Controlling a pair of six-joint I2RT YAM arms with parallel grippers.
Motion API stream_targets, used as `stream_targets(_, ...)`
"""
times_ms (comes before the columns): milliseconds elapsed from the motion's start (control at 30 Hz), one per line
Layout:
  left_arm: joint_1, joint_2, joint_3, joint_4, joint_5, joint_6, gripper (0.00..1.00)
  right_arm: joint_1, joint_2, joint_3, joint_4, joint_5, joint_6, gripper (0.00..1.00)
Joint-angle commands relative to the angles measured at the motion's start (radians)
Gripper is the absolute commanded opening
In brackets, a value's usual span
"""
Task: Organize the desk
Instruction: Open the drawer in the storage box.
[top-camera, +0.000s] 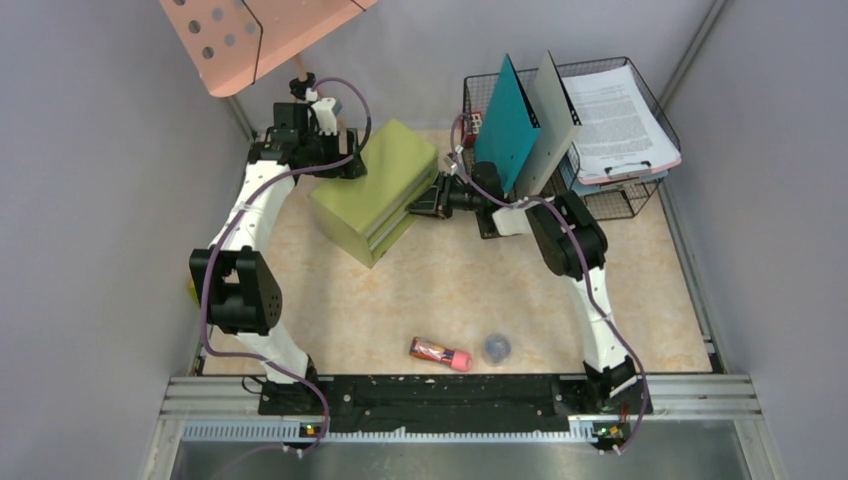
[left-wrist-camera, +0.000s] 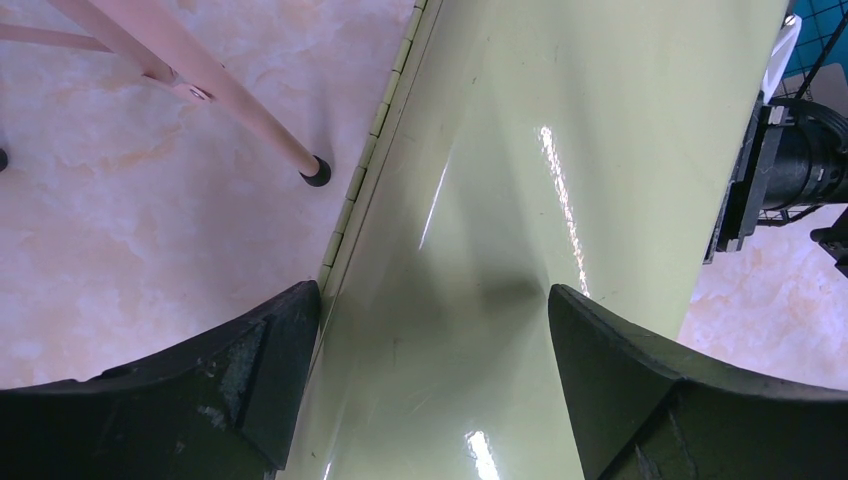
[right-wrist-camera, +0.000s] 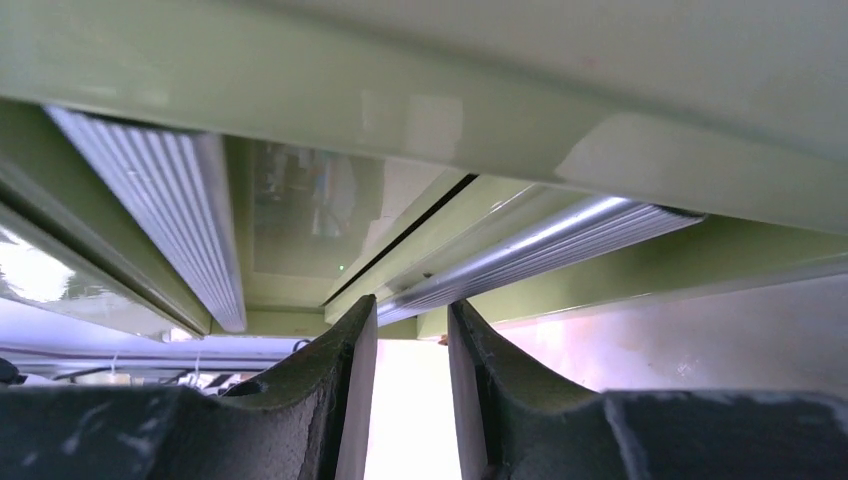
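On the beige marble-patterned desk, at the back left, stands an olive-green drawer box, turned at an angle. My left gripper is down over the box's glossy top with its jaws wide apart, the left finger at the hinged edge. My right gripper points at the box's drawer front. Its fingers are a little apart with nothing between them, their tips just under a ribbed silver handle.
A black wire basket at the back right holds a teal folder, a grey folder and clipped papers. A red and pink tube and a small blue-grey round thing lie near the front. A pink perforated stand with a thin leg rises at the back left.
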Motion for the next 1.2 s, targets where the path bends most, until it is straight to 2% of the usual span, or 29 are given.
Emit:
stream_targets(0, -0.004, 0.020, 0.010, -0.002, 0.037, 0.003, 0.88, 0.012, 0.026, 0.054, 0.049, 0.006, -0.015, 0.32)
stream_targets(333, -0.004, 0.026, 0.004, -0.006, 0.042, 0.005, 0.88, 0.018, 0.067, 0.086, 0.147, -0.019, 0.059, 0.28)
stream_targets(600, -0.004, 0.022, -0.002, -0.007, 0.039, 0.005, 0.88, 0.017, 0.058, 0.059, 0.220, -0.029, 0.103, 0.05)
stream_targets(767, -0.004, 0.021, -0.002, -0.009, 0.030, 0.005, 0.88, 0.018, 0.024, 0.011, 0.219, -0.014, 0.090, 0.00)
stream_targets(1033, -0.004, 0.019, -0.001, -0.011, 0.019, 0.031, 0.88, 0.017, -0.011, -0.019, 0.127, 0.012, 0.011, 0.00)
stream_targets(1167, -0.003, 0.030, 0.004, -0.017, 0.027, 0.031, 0.88, 0.018, -0.020, -0.017, 0.043, 0.031, -0.050, 0.24)
